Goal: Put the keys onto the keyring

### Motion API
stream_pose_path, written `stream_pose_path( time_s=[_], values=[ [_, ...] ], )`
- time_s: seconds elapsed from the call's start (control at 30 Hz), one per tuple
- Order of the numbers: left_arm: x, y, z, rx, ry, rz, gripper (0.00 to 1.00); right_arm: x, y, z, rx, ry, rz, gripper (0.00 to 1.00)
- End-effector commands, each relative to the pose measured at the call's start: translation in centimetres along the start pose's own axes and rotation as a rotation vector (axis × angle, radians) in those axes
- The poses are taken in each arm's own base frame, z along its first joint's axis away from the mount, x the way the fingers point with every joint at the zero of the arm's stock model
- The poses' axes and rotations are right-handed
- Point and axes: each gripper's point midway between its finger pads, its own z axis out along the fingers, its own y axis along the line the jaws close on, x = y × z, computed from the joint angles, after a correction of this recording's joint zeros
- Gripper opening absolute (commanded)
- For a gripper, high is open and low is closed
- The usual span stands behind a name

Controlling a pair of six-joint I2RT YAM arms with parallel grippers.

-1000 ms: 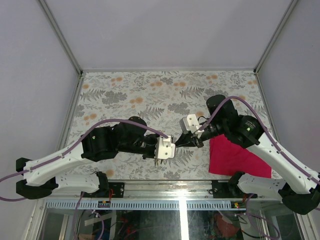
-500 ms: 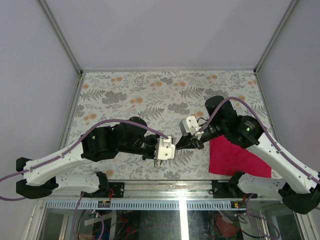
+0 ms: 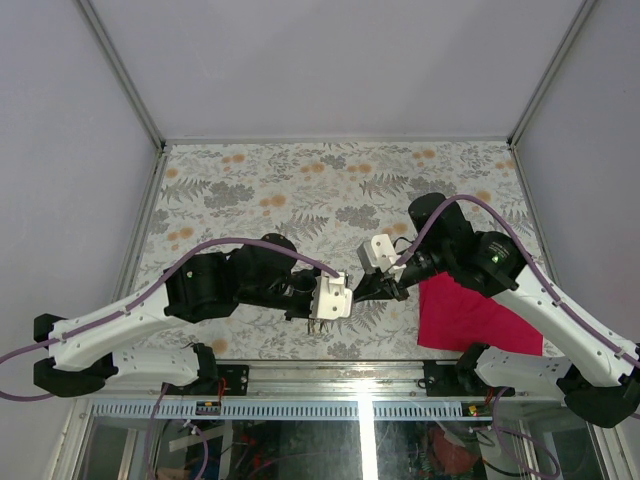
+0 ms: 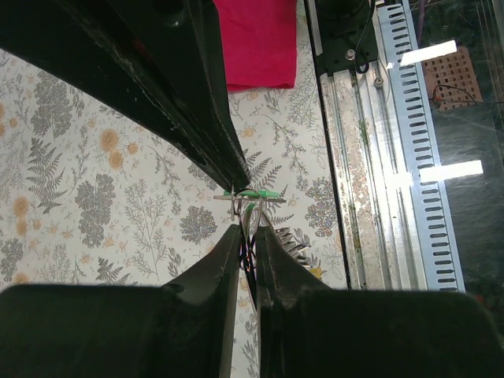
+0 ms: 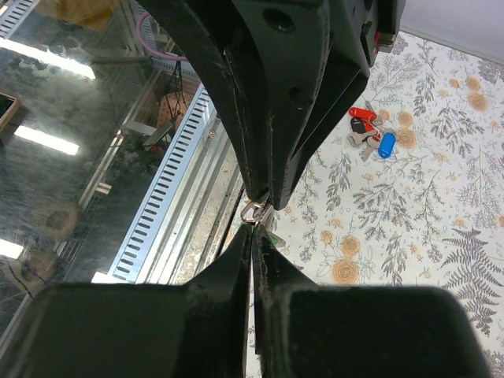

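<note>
My left gripper (image 3: pixel 336 293) (image 4: pixel 247 229) is shut on the keyring (image 4: pixel 250 214), a thin silvery wire loop that sticks out past its tips. My right gripper (image 3: pixel 364 291) (image 5: pixel 253 231) is shut at the keyring's wire, with the green key (image 4: pixel 253 194) (image 5: pixel 272 237) beside its tips. The two grippers meet tip to tip above the table's near middle. The red key (image 5: pixel 363 113) and the blue key (image 5: pixel 386 146) lie together on the flowered cloth beside a dark tag, seen only in the right wrist view. In the top view the keys are hidden by the arms.
A red cloth square (image 3: pixel 470 315) (image 4: pixel 256 39) lies at the near right under the right arm. The table's metal front rail (image 4: pixel 354 157) runs close beside the grippers. Grey walls enclose the flowered table (image 3: pixel 300 180).
My right gripper has barely moved. The left arm has barely moved.
</note>
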Motion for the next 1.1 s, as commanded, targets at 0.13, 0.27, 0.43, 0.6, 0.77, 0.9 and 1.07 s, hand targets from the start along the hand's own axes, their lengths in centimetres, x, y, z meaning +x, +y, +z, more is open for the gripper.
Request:
stream_pose_path(
  time_s=[0.13,0.27,0.43,0.6,0.77,0.9,1.07],
  values=[
    [-1.8,1.7,-0.9,-0.085,-0.045,-0.006,0.00,-1.5,2.0,-0.8,-0.032,-0.030,-0.026,0.00],
    [-1.8,1.7,-1.1,-0.092,-0.045,-0.011,0.00,-1.5,2.1,-1.2,-0.011,-0.029,-0.038,0.00],
    [-1.6,1.8,-1.0,-0.096,-0.036,-0.014,0.00,-1.6,2.3,-1.4,-0.003,-0.034,-0.038,0.00],
    [-1.6,2.2,-0.9,-0.116,-0.036,-0.029,0.00,-1.6,2.3,-1.1,-0.008,-0.052,-0.013,0.03],
    [-1.8,2.9,-0.9,-0.158,-0.045,-0.045,0.00,-1.3,2.0,-0.8,0.003,-0.058,-0.003,0.21],
    [-1.6,3.3,-1.1,-0.194,-0.056,-0.060,0.00,-1.6,1.1,-1.1,0.073,-0.064,-0.031,0.32],
    [-1.9,4.0,-2.0,-0.266,-0.107,-0.072,0.00,-2.0,0.1,-2.1,0.205,-0.105,-0.072,0.39]
  ],
)
